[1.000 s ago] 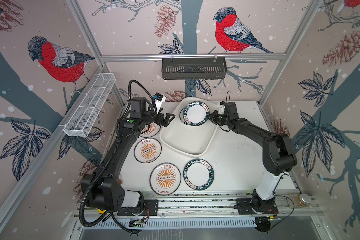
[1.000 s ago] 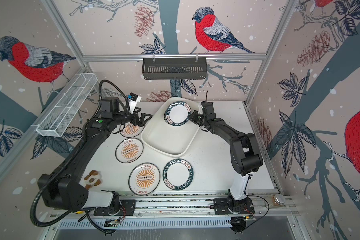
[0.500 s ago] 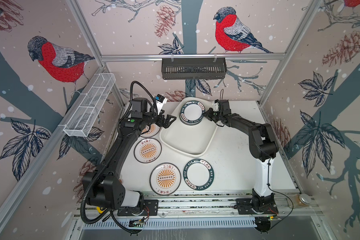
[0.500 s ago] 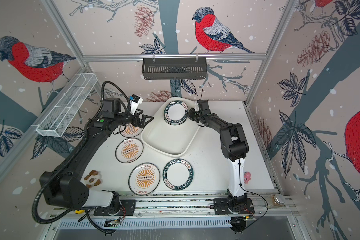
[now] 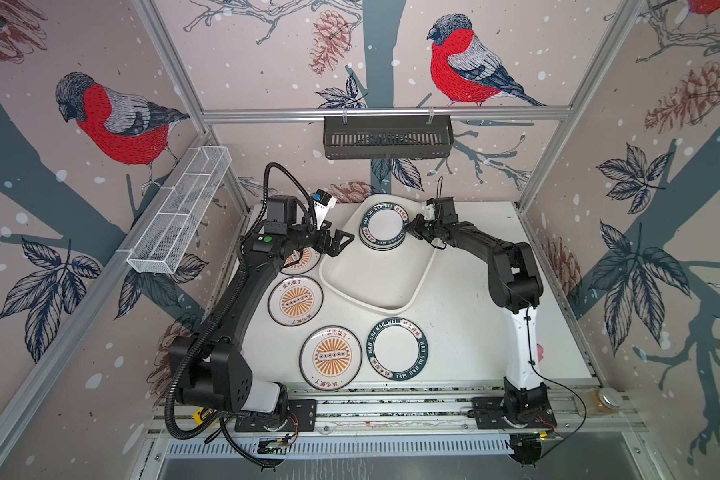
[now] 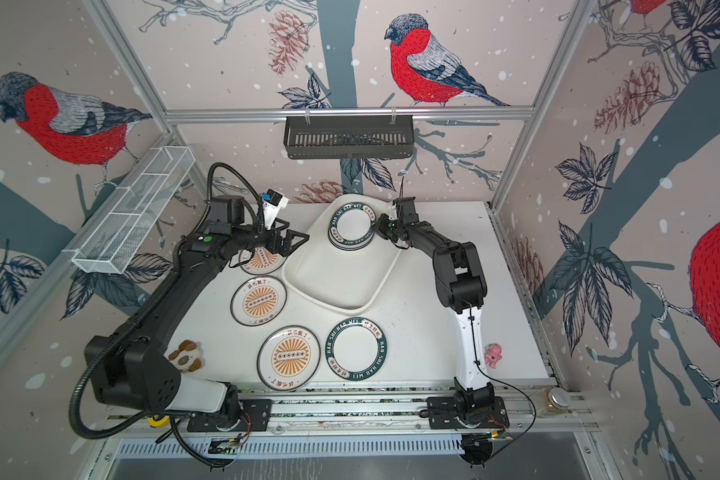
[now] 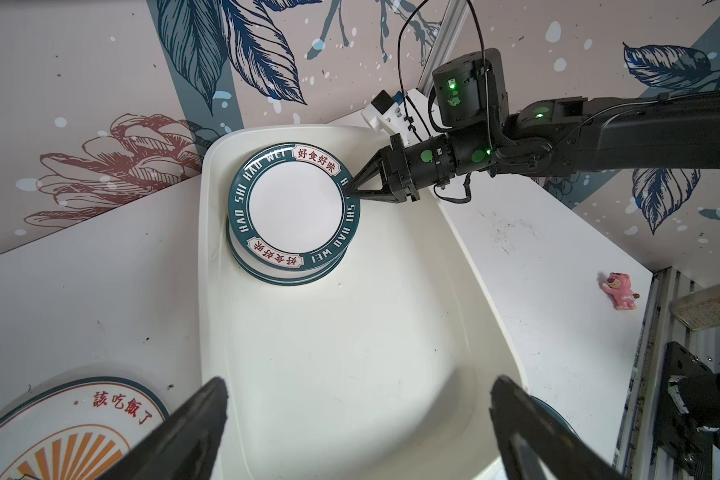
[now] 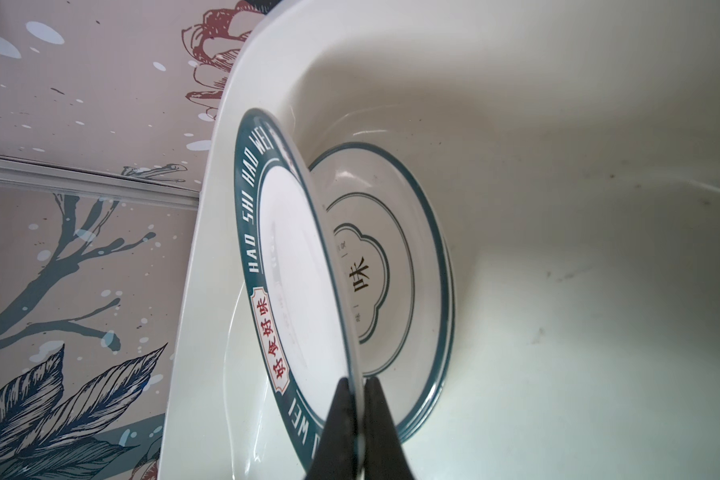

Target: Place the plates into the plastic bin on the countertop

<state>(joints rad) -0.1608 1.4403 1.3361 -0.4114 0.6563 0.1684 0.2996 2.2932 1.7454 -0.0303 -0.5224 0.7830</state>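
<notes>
Right hand [image 7: 350, 193]: shut tight, pinching the rim of the green plate [image 7: 296, 208] in the bin [image 7: 350, 332].
Left hand [image 5: 342, 244]: wide open, holding nothing.

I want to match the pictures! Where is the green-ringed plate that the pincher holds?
A top view: plate at the plastic bin's far end.
A top view: plate, same spot.
Left wrist: plate over the stacked plates, right gripper pinching its rim.
Right wrist: plate tilted, close up.
Shared landmark: the plastic bin.

plates [image 5: 383, 226] in bin [image 5: 375, 286], bin on countertop [image 5: 466, 316]
</notes>
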